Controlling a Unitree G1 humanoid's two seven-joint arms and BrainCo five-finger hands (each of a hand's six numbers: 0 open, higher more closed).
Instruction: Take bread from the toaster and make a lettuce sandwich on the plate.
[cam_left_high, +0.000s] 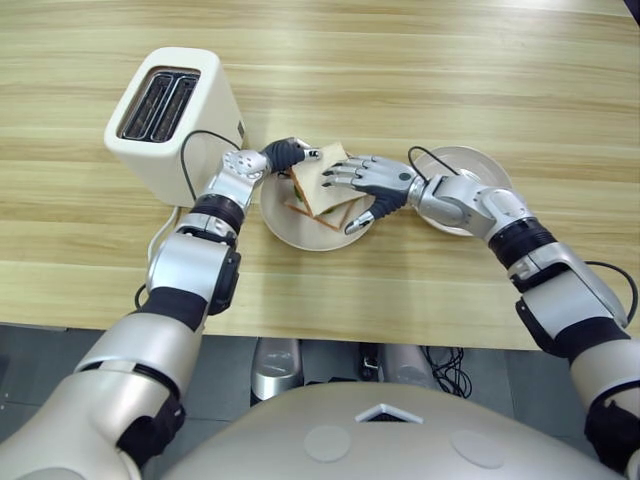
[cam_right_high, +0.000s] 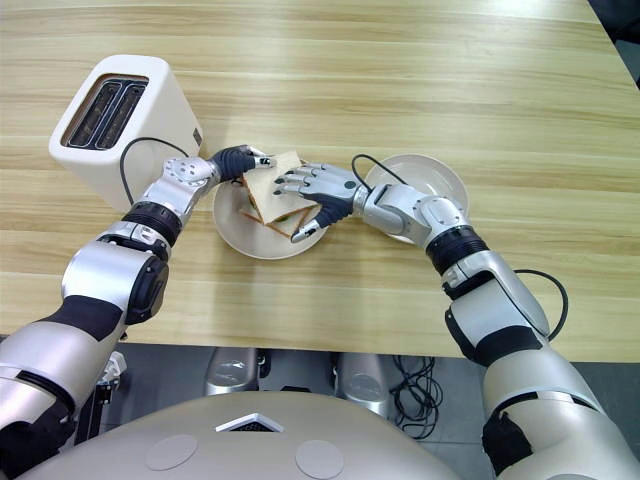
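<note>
Pale wood tabletop (cam_left_high: 400, 60): boxy cream toaster (cam_left_high: 195, 145), round plate (cam_left_high: 288, 226). On the plate a square bread slice (cam_left_high: 318, 187) leans on the sandwich (cam_left_high: 346, 213), left hand (cam_left_high: 285, 155) pinching its corner, right hand (cam_left_high: 378, 180) spread flat across it.

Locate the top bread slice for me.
Centre of both eye views: the top bread slice leans over the plate, right of the toaster, left hand at its far corner, right hand spread on it.

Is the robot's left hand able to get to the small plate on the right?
Probably not now. The right hand blocks the way, its forearm lying over the small plate, and the left hand is gripping the top bread slice.
</note>
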